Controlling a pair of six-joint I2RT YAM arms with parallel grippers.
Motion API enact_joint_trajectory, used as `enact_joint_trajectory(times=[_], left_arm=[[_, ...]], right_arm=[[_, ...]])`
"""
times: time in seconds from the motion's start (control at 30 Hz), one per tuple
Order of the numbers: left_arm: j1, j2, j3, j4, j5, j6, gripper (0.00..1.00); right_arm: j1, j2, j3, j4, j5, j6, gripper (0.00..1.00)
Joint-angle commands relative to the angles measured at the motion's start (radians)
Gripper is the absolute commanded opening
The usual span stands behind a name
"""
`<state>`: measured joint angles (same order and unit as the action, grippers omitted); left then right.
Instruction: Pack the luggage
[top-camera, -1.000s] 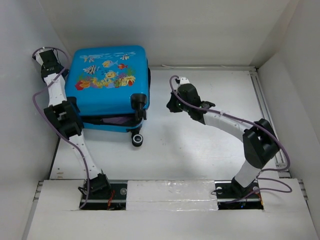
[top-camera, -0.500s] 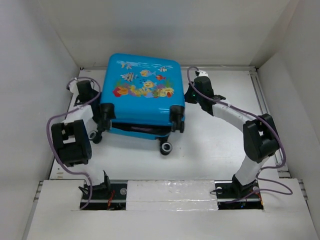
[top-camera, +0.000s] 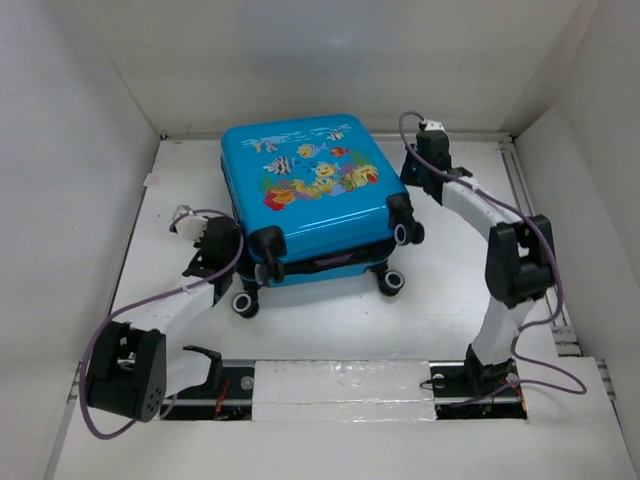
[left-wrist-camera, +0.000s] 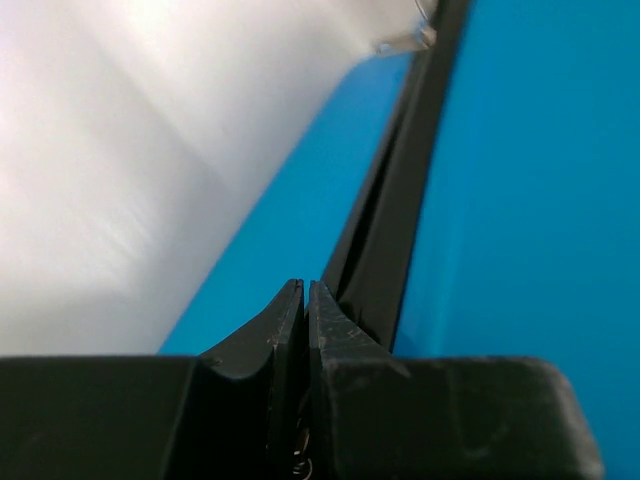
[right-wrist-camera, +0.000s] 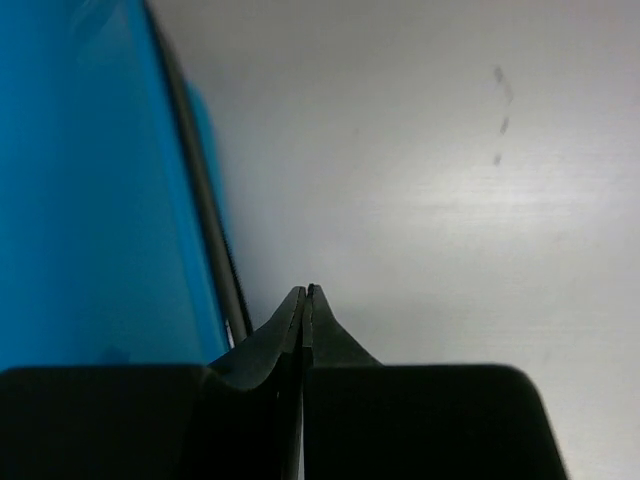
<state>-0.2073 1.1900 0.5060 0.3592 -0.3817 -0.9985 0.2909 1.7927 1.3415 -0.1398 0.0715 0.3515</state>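
- Your left gripper (top-camera: 222, 250): by the near-left corner of the luggage; jaws pressed together, tips at the luggage's dark seam (left-wrist-camera: 390, 250).
- Luggage (top-camera: 310, 190): blue suitcase lying flat mid-table toward the far edge, fish print up, casters (top-camera: 246, 304) facing the near edge.
- Your right gripper (top-camera: 412, 168): jaws together, just beside the luggage's near-right corner.

Both wrist views cut off the luggage (left-wrist-camera: 520, 200).
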Motion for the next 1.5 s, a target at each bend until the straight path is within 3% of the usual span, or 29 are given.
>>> enact_joint_trajectory(times=[0.0, 0.1, 0.13, 0.23, 0.27, 0.3, 0.33, 0.4, 0.5, 0.53, 0.57, 0.6, 0.63, 0.67, 0.7, 0.77, 0.8, 0.83, 0.9, 0.93, 1.0, 1.03, 1.07, 1.17, 1.33, 1.37, 1.47], left_arm=[[-0.41, -0.022, -0.058, -0.097, 0.229, -0.107, 0.03], [-0.576, -0.093, -0.049, -0.162, 0.155, -0.187, 0.06], [-0.652, -0.119, -0.029, -0.214, 0.067, -0.187, 0.07], [-0.742, -0.281, 0.074, -0.501, -0.154, -0.224, 0.17], [-0.751, -0.334, 0.097, -0.558, -0.312, -0.224, 0.21], [-0.751, -0.386, 0.117, -0.633, -0.382, -0.224, 0.3], [-0.751, -0.486, 0.152, -0.646, -0.438, -0.183, 0.41], [-0.751, -0.571, 0.163, -0.534, -0.574, -0.073, 0.42], [-0.761, -0.621, 0.163, -0.297, -0.695, 0.209, 0.5], [-0.761, -0.594, 0.163, -0.131, -0.724, 0.271, 0.54], [-0.732, -0.504, 0.193, -0.077, -0.75, 0.3, 0.58], [-0.703, -0.442, 0.222, -0.013, -0.728, 0.351, 0.6], [-0.663, -0.37, 0.27, 0.054, -0.68, 0.459, 0.6], [-0.611, -0.293, 0.422, -0.007, -0.619, 0.436, 0.6], [-0.471, -0.141, 0.504, -0.061, -0.526, 0.422, 0.62], [-0.256, 0.071, 0.723, -0.176, -0.093, 0.4, 0.62], [-0.186, 0.142, 0.785, -0.177, -0.091, 0.4, 0.63], [-0.126, 0.211, 0.852, -0.215, 0.061, 0.37, 0.63], [-0.037, 0.349, 0.983, -0.302, 0.142, 0.366, 0.63], [0.027, 0.503, 1.134, -0.348, 0.176, 0.367, 0.65], [0.075, 0.671, 1.328, -0.566, 0.289, 0.4, 0.65], [0.11, 0.82, 1.497, -0.642, 0.312, 0.409, 0.66], [0.123, 0.867, 1.534, -0.693, 0.358, 0.419, 0.66], [0.147, 0.874, 1.403, -0.659, 0.412, 0.407, 0.66], [0.148, 0.65, 0.889, -0.268, 0.461, 0.243, 0.65], [0.135, 0.614, 0.727, -0.22, 0.461, 0.224, 0.65], [0.079, 0.461, 0.496, -0.073, 0.397, 0.166, 0.62]], right_arm=[[0.119, 0.157, 0.235, -0.045, -0.334, 0.012, 0.0], [0.079, 0.181, 0.398, -0.119, -0.305, -0.015, 0.0], [0.059, 0.169, 0.424, -0.138, -0.294, -0.016, 0.01], [-0.033, 0.1, 0.481, -0.184, -0.285, -0.016, 0.26], [-0.077, 0.073, 0.481, -0.196, -0.285, -0.016, 0.35], [-0.096, 0.044, 0.458, -0.196, -0.285, -0.016, 0.47], [-0.111, -0.029, 0.435, -0.196, -0.285, -0.016, 0.52], [-0.145, -0.117, 0.324, -0.173, -0.231, -0.006, 0.63], [-0.173, -0.315, 0.191, -0.158, -0.08, 0.006, 0.61], [-0.173, -0.372, 0.063, -0.143, -0.046, 0.036, 0.47], [-0.182, -0.5, -0.017, -0.097, -0.02, 0.111, 0.25], [-0.182, -0.569, -0.106, -0.065, 0.013, 0.15, 0.06], [-0.182, -0.637, -0.295, -0.025, 0.013, 0.179, 0.0], [-0.182, -0.75, -0.388, 0.032, 0.034, 0.207, 0.0], [-0.173, -0.788, -0.459, 0.061, 0.043, 0.257, 0.0], [-0.173, -0.852, -0.581, 0.016, 0.044, 0.267, 0.0], [-0.173, -0.872, -0.613, -0.003, 0.044, 0.276, 0.0], [-0.173, -0.894, -0.645, -0.003, 0.057, 0.276, 0.0], [-0.164, -0.937, -0.746, 0.014, 0.057, 0.276, 0.0], [-0.164, -0.937, -0.769, 0.029, 0.047, 0.276, 0.0], [-0.153, -0.912, -0.8, 0.075, -0.011, 0.265, 0.0], [-0.141, -0.85, -0.8, 0.101, -0.024, 0.265, 0.0], [-0.131, -0.811, -0.789, 0.117, -0.041, 0.253, 0.0], [-0.084, -0.634, -0.716, 0.228, -0.145, 0.196, 0.0], [-0.024, -0.342, -0.41, 0.255, -0.196, 0.123, 0.0], [-0.024, -0.246, -0.356, 0.255, -0.196, 0.113, 0.0], [-0.036, -0.101, -0.103, 0.218, -0.303, 0.101, 0.0]])
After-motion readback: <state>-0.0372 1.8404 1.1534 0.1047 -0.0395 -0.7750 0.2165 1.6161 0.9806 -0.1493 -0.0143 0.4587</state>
